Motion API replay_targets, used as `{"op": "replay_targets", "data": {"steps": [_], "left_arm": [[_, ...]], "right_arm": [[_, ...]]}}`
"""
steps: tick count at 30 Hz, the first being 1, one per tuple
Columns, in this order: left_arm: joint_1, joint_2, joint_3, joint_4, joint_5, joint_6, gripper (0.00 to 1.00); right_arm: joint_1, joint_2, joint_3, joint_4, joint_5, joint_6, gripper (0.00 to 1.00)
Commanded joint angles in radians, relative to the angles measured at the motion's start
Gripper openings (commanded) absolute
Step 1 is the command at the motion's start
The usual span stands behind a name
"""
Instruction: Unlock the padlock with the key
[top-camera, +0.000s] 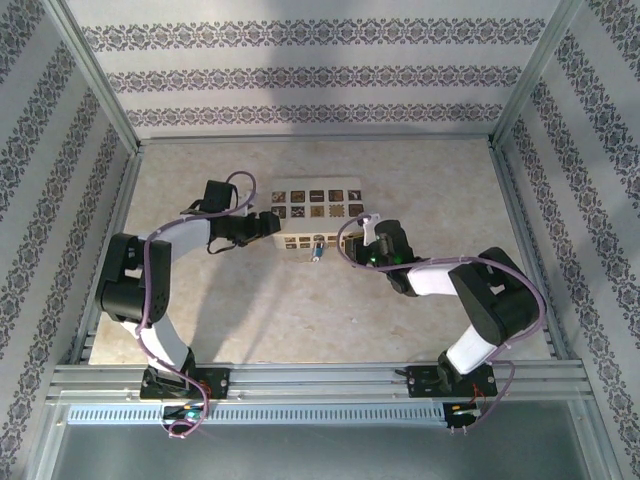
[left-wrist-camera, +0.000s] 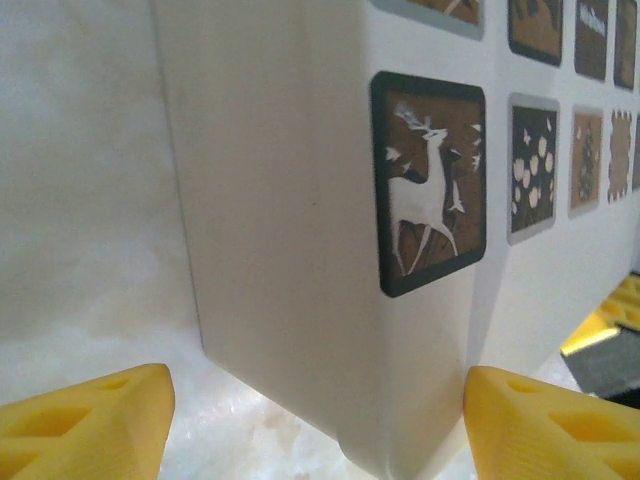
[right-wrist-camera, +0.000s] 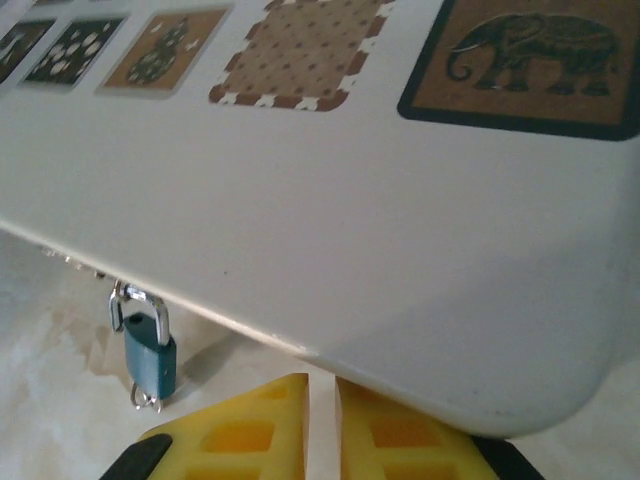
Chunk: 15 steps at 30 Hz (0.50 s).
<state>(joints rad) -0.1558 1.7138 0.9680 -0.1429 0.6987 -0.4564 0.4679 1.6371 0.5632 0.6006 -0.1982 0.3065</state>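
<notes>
left gripper (left-wrist-camera: 320, 405): I see the jaws spread wide, one yellow finger at each side of the box's left end corner; I can't tell if they touch it.
right gripper (right-wrist-camera: 322, 400): fingers pressed almost together with a thin slit between them, nothing seen in it; they sit at the box's right end and are cut off at 6 o'clock.
padlock (right-wrist-camera: 152, 358): blue body hanging at the middle of the box's near wall. Its long axis is upright with a slight tilt, shackle at 12 o'clock, base at 6.
metal loop (right-wrist-camera: 147, 401): small wire ring under the padlock base; I can't tell if it's the key.
hasp (right-wrist-camera: 118, 296): mostly hidden under the lid edge.
box (right-wrist-camera: 350, 230): white, patterned tiles on the lid, on the table (top-camera: 300, 310) toward 12 o'clock from the arm bases.
writing: the deer tile (left-wrist-camera: 430, 195) and elephant tile (right-wrist-camera: 525, 55) are clear. One far tile has white lettering too blurred to read, and no brand is legible on the padlock.
</notes>
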Motion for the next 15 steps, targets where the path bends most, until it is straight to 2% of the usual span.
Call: {"op": "replay_targets", "data": {"steps": [1,8,15], "left_arm": [[-0.033,-0.022,-0.076,-0.040,-0.052,-0.034,0.75],[-0.058,-0.097,-0.178,0.041,-0.073,-0.113,0.75],[-0.061,-0.127,-0.194,0.044,-0.087,-0.132,0.75]], "right_arm": [[-0.024,0.033,0.052,0.012,-0.077,-0.032,0.17],[-0.049,0.060,0.081,0.018,-0.119,-0.015,0.17],[-0.036,-0.079,-0.028,0.049,-0.185,0.135,0.25]]}}
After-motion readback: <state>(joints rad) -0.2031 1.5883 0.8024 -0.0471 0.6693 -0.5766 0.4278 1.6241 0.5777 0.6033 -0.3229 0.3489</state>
